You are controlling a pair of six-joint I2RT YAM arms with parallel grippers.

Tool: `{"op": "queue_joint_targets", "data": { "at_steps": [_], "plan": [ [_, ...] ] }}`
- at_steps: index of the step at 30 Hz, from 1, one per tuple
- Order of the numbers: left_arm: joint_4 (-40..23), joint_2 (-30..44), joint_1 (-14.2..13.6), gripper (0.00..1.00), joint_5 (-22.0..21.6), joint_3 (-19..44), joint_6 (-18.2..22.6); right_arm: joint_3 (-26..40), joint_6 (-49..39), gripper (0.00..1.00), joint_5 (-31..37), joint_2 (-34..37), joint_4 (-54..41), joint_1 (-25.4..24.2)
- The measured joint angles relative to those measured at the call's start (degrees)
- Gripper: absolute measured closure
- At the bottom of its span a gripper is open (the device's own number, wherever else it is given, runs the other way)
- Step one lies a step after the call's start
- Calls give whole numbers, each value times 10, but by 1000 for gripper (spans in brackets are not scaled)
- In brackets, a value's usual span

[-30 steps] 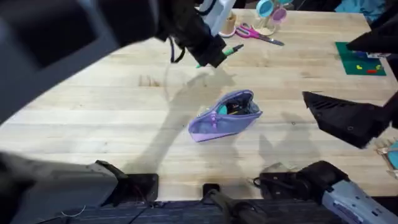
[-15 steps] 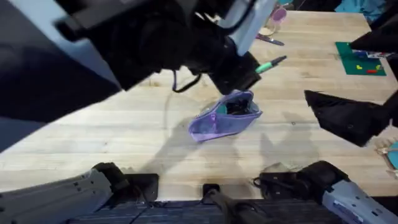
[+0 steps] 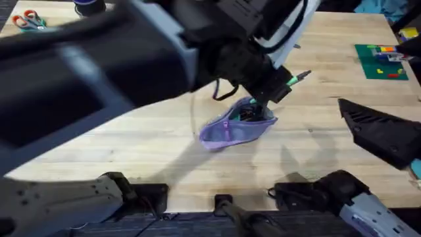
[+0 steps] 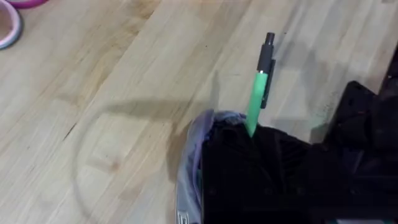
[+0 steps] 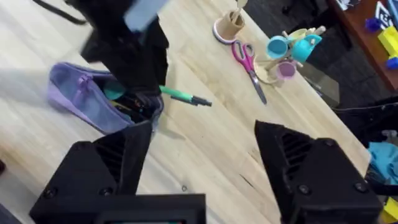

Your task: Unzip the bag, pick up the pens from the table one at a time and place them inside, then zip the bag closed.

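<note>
Your left gripper (image 3: 273, 85) is clamped on the green pen (image 3: 297, 78), right above the open end of the bag (image 3: 237, 125) on the table (image 3: 151, 145). Your right gripper (image 5: 199, 162) hangs spread wide and empty, well off to the bag's side. Beyond the pen lie pink scissors (image 5: 249, 65), a small wooden cup (image 5: 229, 26) and a mug rack (image 5: 289, 50); your left arm hides much of the overhead view.

Light wood counter (image 3: 131, 141) w/ plank seams, green mat (image 3: 380, 62) upper right; dark floor beyond far edge.
</note>
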Motion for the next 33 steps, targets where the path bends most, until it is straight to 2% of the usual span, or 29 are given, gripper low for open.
{"op": "queue_joint_targets", "data": {
  "at_steps": [6, 14, 23, 33],
  "plan": [
    [1, 52, 0, 957, 23, 0, 22, 0, 0, 5, 6, 0, 0, 0],
    [-73, 113, 0, 957, 30, 0, 73, 0, 0, 6, 7, 0, 0, 0],
    [-146, 128, 0, 957, -47, 0, 119, 0, 0, 6, 10, 0, 0, 0],
    [-159, 128, -2, 952, -60, 0, 137, 0, 0, 5, 10, 0, 1, 0]
  ]
}}
